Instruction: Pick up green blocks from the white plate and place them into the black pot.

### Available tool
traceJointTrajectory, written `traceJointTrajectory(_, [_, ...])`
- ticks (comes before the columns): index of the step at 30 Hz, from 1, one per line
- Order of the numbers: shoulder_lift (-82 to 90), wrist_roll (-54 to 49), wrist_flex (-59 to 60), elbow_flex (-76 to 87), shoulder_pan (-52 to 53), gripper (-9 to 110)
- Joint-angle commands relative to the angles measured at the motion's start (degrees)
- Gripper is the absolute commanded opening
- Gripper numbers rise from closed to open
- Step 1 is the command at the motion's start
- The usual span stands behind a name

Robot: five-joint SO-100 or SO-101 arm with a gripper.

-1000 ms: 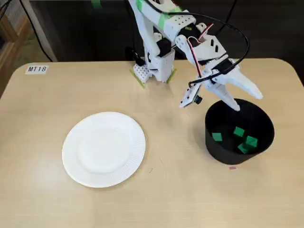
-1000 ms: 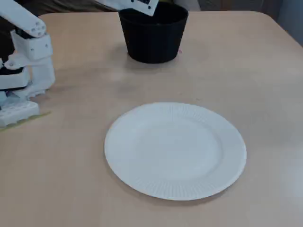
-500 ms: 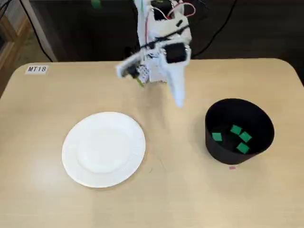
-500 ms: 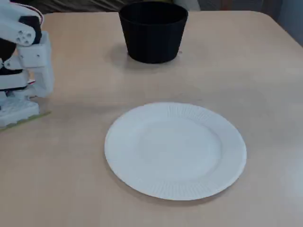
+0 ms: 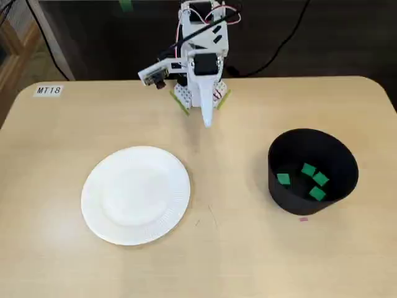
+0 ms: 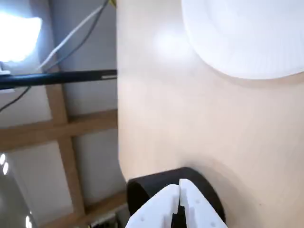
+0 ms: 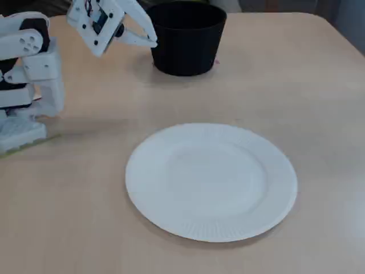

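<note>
Four small green blocks [image 5: 308,169] counted down inside the round black pot [image 5: 280,197], well apart from the white two-finger gripper [image 5: 208,122] and off to its right in a fixed view. None seen on the round white paper plate [image 5: 135,194], below and left of the gripper, also well apart. Pressed together at the tips and carrying nothing, as far as the cropped wrist view allows; aimed down at the tan wooden table [image 5: 236,254], close by the arm's base. Judged light, stiff and easy to flick aside, so best pinched across two flat opposite faces with only a narrow opening. Looks finished, barring fresh blocks on the plate.
</note>
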Motion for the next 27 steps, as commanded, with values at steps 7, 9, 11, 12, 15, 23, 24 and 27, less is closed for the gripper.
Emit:
traceJointTrajectory(7, [0.3,-1.2,-1.8,12.5,2.2,-2])
traceJointTrajectory(9, [0.3,-1.5,-2.4,14.6,2.2,-2])
traceJointTrajectory(11, [0.3,-1.6,-2.7,15.3,2.2,-2])
traceJointTrajectory(12, [0.3,-1.6,-2.8,15.4,2.4,-2])
traceJointTrajectory(15, [0.3,-1.0,-2.9,15.4,2.8,-2])
traceJointTrajectory(23, [0.3,-0.7,-4.2,15.7,2.4,-2])
traceJointTrajectory(24, [0.3,-0.6,-4.2,15.7,2.4,-2])
traceJointTrajectory(27, [0.3,-0.5,-4.3,15.7,2.4,-2])
